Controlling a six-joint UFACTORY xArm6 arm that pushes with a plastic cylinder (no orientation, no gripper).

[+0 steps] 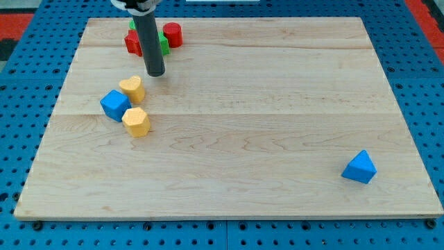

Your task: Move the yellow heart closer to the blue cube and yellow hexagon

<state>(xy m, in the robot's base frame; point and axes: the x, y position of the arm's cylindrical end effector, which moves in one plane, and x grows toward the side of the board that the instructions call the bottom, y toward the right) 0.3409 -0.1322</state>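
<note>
The yellow heart (132, 89) seems to touch the blue cube (114, 105), with the yellow hexagon (137, 121) at its six o'clock. My tip (155, 73), a bare rod with no pincer, stands at the heart's two o'clock. The push looks nearly done; at most a nudge toward seven o'clock remains.

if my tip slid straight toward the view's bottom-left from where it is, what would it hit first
Probably the yellow heart: it lies just down-left of my tip, apart from it. The blue cube and yellow hexagon sit just beyond, though depth is hard to judge.

Bright, even light — soft shadows, sharp focus.
</note>
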